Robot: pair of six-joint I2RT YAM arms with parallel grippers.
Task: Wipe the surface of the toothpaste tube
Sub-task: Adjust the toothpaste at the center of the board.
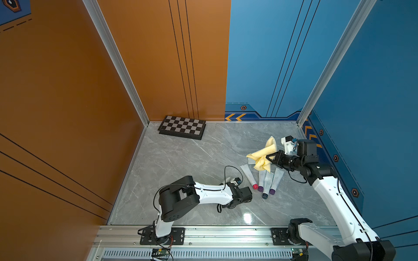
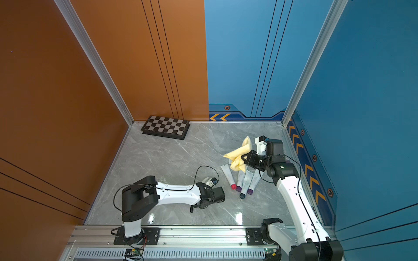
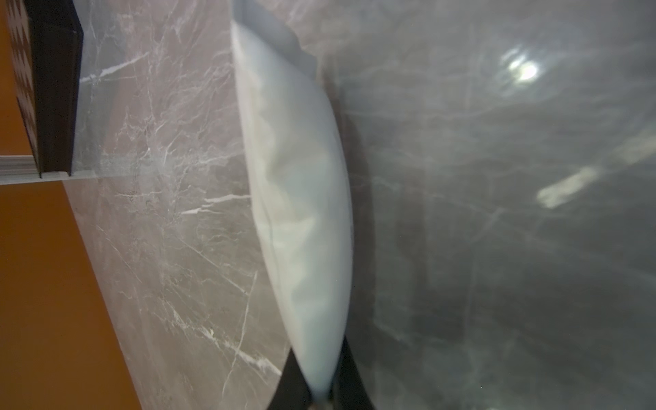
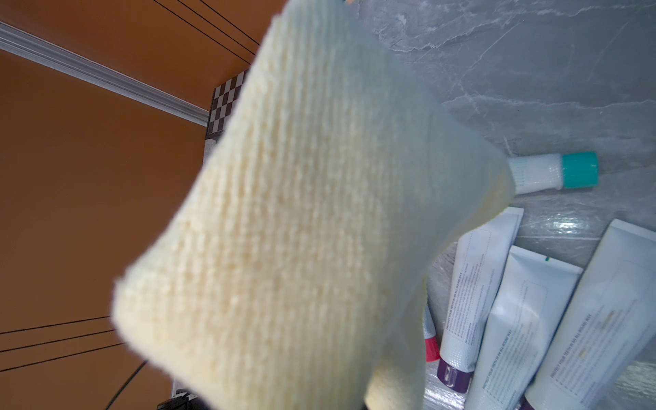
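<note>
The left gripper (image 3: 321, 392) is clamped on a pale toothpaste tube (image 3: 298, 198), its two black fingers pinching one narrow end. In the left wrist view the tube's long axis runs straight out ahead of the gripper, in line with the fingers. Its far end is broad and flat, but I cannot tell which end is pinched. The tube sits low over the grey marble tabletop (image 1: 181, 169) with a dark shadow just beside it; I cannot tell whether it touches. In both top views the left wrist hides this grip.

The right gripper (image 1: 269, 158) is closed on a crumpled yellow cloth (image 1: 262, 156), which bunches ahead of its fingertips, well apart from the left gripper. Just beside that gripper, toward the front rail, lie four other tubes (image 1: 268, 180), side by side in a slight fan. Their flat crimped ends point toward the cloth. Their caps, red, purple, dark blue and purple, point away from it. In both top views the cloth's lower fold overlaps those crimped ends. The four lie between the two grippers, nearer the right one.

In the right wrist view a teal-capped tube (image 4: 553, 174) lies crosswise beyond the crimped ends, partly behind the cloth. A chessboard (image 1: 182, 127) rests against the far wall, well apart from both grippers.
</note>
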